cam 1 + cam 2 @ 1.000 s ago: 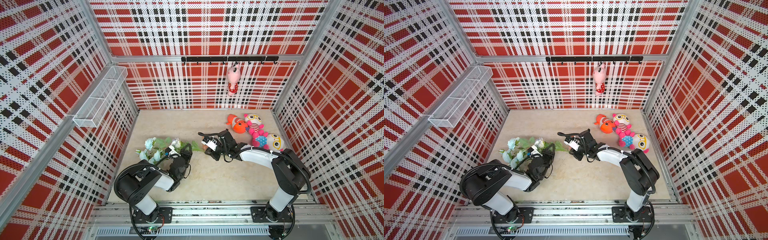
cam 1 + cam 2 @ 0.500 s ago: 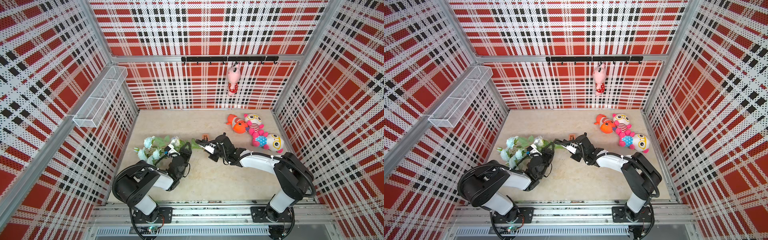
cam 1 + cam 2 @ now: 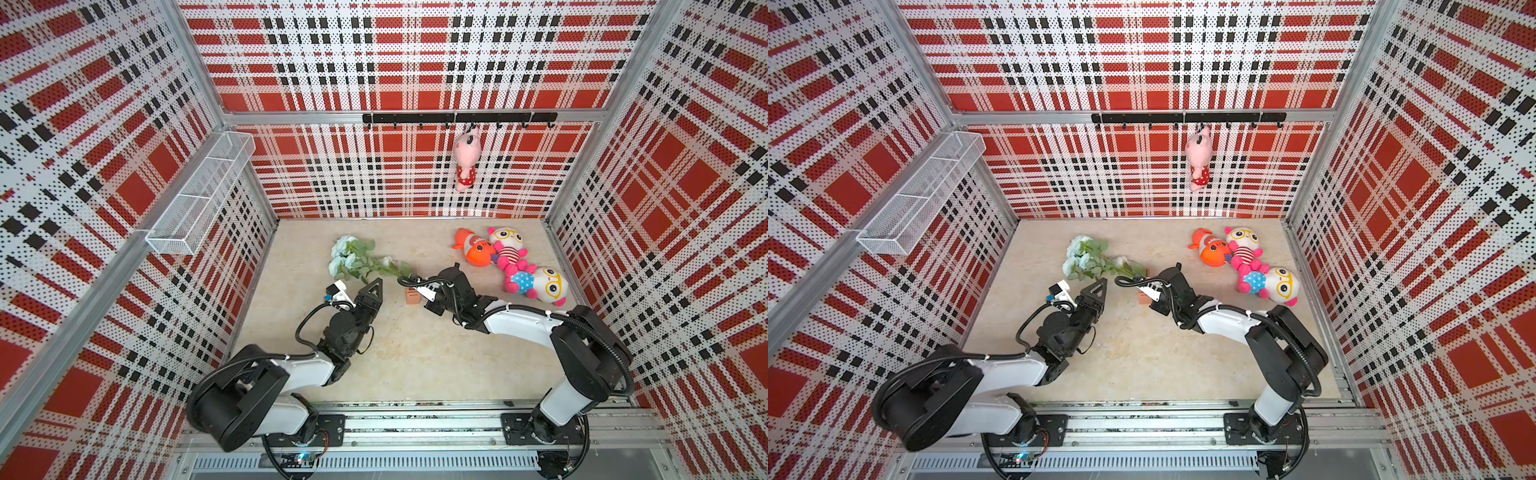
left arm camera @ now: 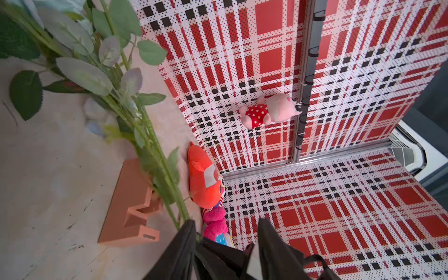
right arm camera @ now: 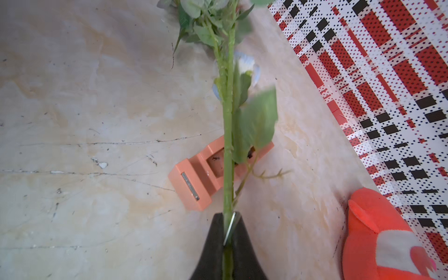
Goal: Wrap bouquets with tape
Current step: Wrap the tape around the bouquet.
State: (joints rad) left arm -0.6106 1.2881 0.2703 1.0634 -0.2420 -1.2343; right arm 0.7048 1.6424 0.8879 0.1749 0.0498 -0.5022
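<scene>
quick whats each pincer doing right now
left pincer: open, holding nothing
right pincer: closed on the bouquet stems

an orange plush fish (image 3: 475, 252) lies far right on the table (image 3: 415, 357), touching a plush doll with yellow glasses (image 3: 509, 245); a second such doll (image 3: 540, 284) lies just beside it. a pink plush pig (image 3: 465, 160) hangs from a black hook rail (image 3: 415, 118) on the plaid back wall. a white wire basket (image 3: 199, 195) is fixed to the left wall.
</scene>
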